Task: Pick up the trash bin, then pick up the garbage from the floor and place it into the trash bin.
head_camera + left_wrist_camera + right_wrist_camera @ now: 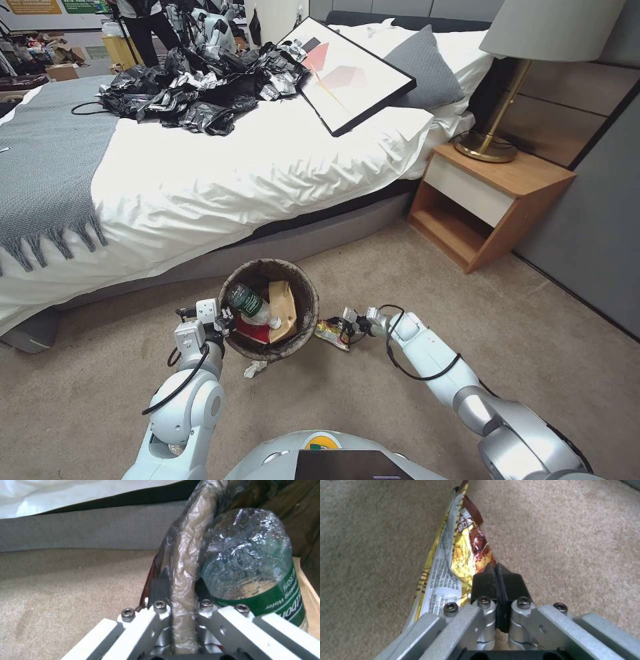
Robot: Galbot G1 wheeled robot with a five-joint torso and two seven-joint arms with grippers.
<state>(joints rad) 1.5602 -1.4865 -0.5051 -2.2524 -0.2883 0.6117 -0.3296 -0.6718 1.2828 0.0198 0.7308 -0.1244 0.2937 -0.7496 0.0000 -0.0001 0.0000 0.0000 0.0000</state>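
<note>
Brown-black bag plastic covered the rim of the trash bin (303, 287), which was on the carpet (400, 413) close to the side of the bed (233, 167). Inside it lay a green-labelled bottle (251, 304), a tan paper bag (285, 308) and a red packet (252, 331). The left gripper (223, 319) was at the bin's near-left edge. In the left wrist view its two black pads (160, 587) were squeezed onto the bag-covered rim, one pad outside and one inside, with the bottle (250, 575) just beside them.

A yellow wrapper (331, 332) was just to the right of the bin, on the carpet. The right gripper (348, 325) had its two black pads (485, 582) pressed together beside the wrapper (453, 562), which stuck out past the fingers.

A small white tissue wad (254, 369) lay on the carpet, just in front of the bin.

Farther off, a heap of black plastic bags (200, 87) and a framed picture (350, 73) lay on the bed. A wooden nightstand (493, 200) with a lamp (520, 67) stood to the right.
</note>
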